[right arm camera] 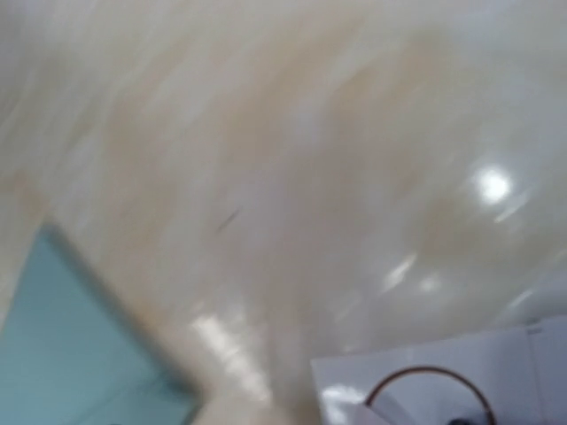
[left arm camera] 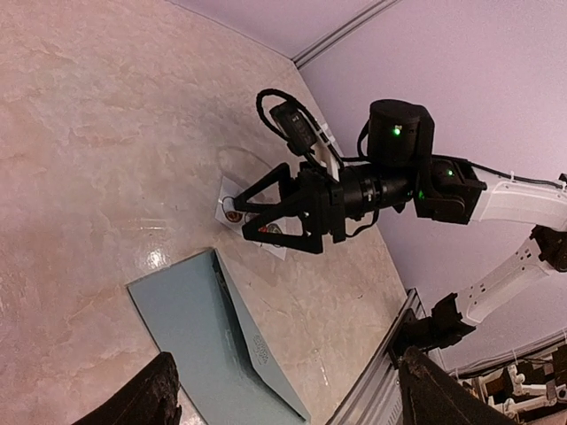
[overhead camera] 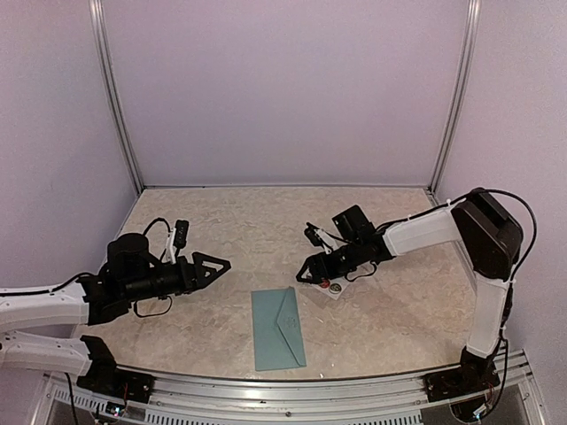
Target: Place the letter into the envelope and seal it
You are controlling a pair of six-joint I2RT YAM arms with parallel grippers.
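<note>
- Here, the left arm reaches in from the left; the left gripper (overhead camera: 215, 264) has its jaws apart and holds nothing.
- The right arm bends down; the right gripper (overhead camera: 306, 273) has its jaws apart at the white sticker strip (overhead camera: 331, 288), and contact is unclear.
- The teal envelope (overhead camera: 277, 329) lies flat between both grippers, nearer the bases, touching neither.

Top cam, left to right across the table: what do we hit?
In order: left gripper → envelope → sticker strip → right arm's elbow. The right gripper is left out: it overlaps the strip.
</note>
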